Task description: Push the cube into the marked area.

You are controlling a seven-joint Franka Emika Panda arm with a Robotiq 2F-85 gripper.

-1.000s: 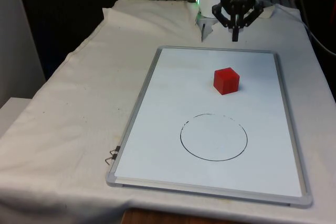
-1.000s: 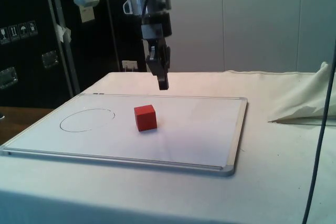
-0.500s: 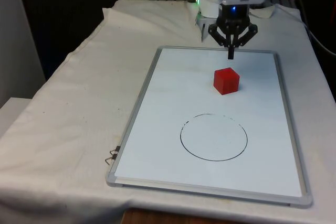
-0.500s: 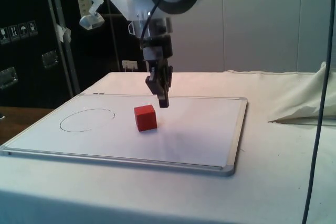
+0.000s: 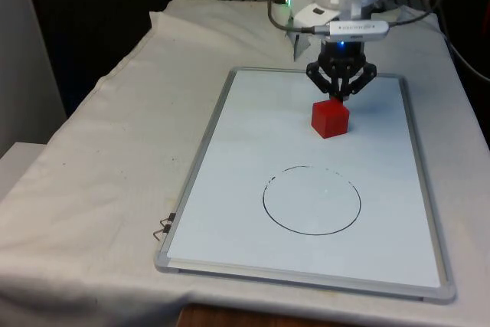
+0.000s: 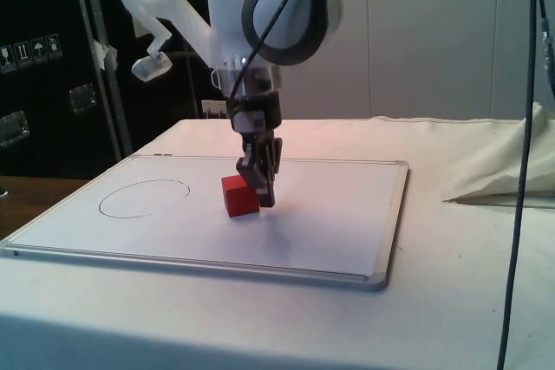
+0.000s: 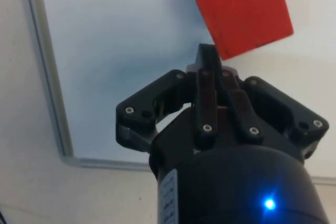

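gripper [image 5: 340,98] fingers pressed together, holding nothing, tip at cube's far edge | cube [image 5: 330,118] red, matte, sharp-edged, 12 o'clock of hand-drawn circle [image 5: 311,200], outside it | whiteboard [image 5: 245,158] glossy, metal-framed

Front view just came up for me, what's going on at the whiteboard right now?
The gripper, fingers shut together, is down at the far side of the red cube on the whiteboard, placed to push it. The cube sits outside the drawn circle, which lies nearer the camera in the front view, so the push into it is not yet done.
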